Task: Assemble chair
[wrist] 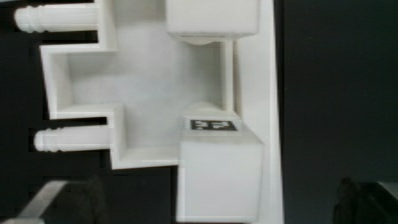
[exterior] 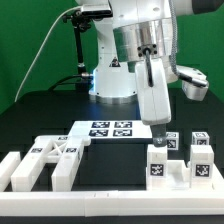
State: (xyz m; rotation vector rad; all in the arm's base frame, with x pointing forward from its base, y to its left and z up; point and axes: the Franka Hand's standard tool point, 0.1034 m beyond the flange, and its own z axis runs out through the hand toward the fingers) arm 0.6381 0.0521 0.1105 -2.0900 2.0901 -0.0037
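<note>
Presently the gripper point(exterior: 159, 130) hangs with its jaws spread wide and nothing held. In the wrist view its dark fingers point(wrist: 50, 204) stand clear on either side of a pegged chair piece point(wrist: 214, 100), with a bare gap between each finger and the white plastic. That piece is a stepped frame with two round pegs point(wrist: 63, 138) sticking out of one edge and a small tag point(wrist: 215, 124) on its face. It lies on the black tabletop point(exterior: 35, 125) directly under the gripper, just off the marker board point(exterior: 105, 128) toward the exterior view's right and nearer the camera. A group of tagged blocks point(exterior: 180, 158) stands there, and which of them is the pegged piece I cannot tell from that view. More chair pieces point(exterior: 50, 160) lie off the marker board's other near corner, toward the exterior view's left, well apart from the gripper.

Nothing looks joined so far, so this seems to be an early pick. The main risk is probably an uneven close: the piece looks about centred between the fingers, but if it were off, one finger would touch first, shoving or twisting it and spoiling its alignment. A grip across the narrow wall rather than the solid end could slip or let the frame tilt. Coming down carelessly could also knock the neighbouring blocks over, or catch a finger on the frame's raised edge.
</note>
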